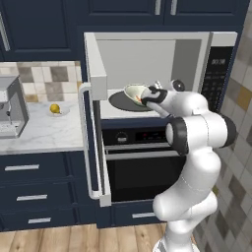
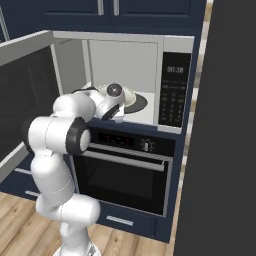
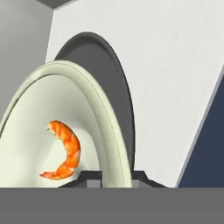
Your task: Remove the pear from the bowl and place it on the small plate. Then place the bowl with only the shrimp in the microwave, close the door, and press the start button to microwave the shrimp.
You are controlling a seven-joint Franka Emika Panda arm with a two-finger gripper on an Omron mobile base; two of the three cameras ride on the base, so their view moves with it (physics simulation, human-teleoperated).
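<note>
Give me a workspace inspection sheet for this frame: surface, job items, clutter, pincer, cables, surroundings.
Surface: marble counter left of the open microwave; dark turntable inside the cavity.
Job's things: bowl holds one shrimp, no pear in it; bowl is inside the microwave, over the turntable. Pear sits on the small plate on the counter. Microwave door swung open.
Clutter: coffee machine at the counter's left end.
Pincer: pincer closed on the bowl's rim, one fingertip each side.
Cables: nothing seen.
Surroundings: oven below the microwave, navy cabinets, wood floor, tiled wall.
</note>
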